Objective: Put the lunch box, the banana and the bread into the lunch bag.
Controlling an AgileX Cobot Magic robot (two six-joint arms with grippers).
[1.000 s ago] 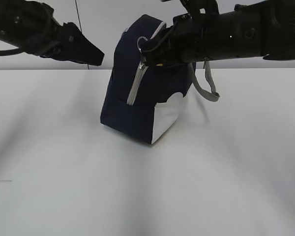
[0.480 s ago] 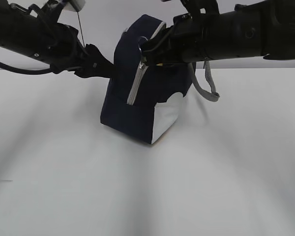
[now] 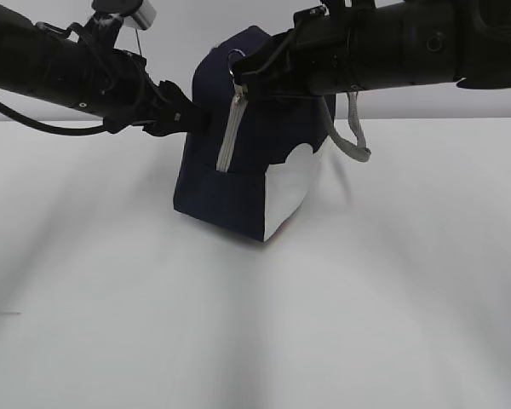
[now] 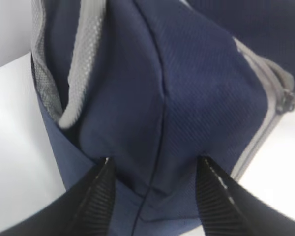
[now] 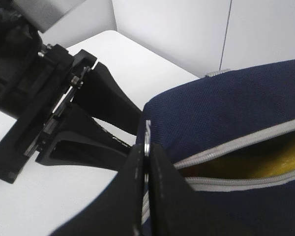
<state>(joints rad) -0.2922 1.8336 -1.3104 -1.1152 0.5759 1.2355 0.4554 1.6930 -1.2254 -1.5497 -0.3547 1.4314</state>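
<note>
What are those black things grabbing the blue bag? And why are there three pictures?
Those black things are two robot arms, each ending in a two-fingered hand. One picture comes from a camera facing the white table. The other two come from small cameras on the arms' wrists, so they look very close.

The lunch bag stands on the table. The right hand is pinched shut on the ring pull of the bag's zipper. The left hand has its fingers spread on either side of the bag's end, as if steadying it. Through the zipper gap something yellow shows, maybe the banana.
</note>
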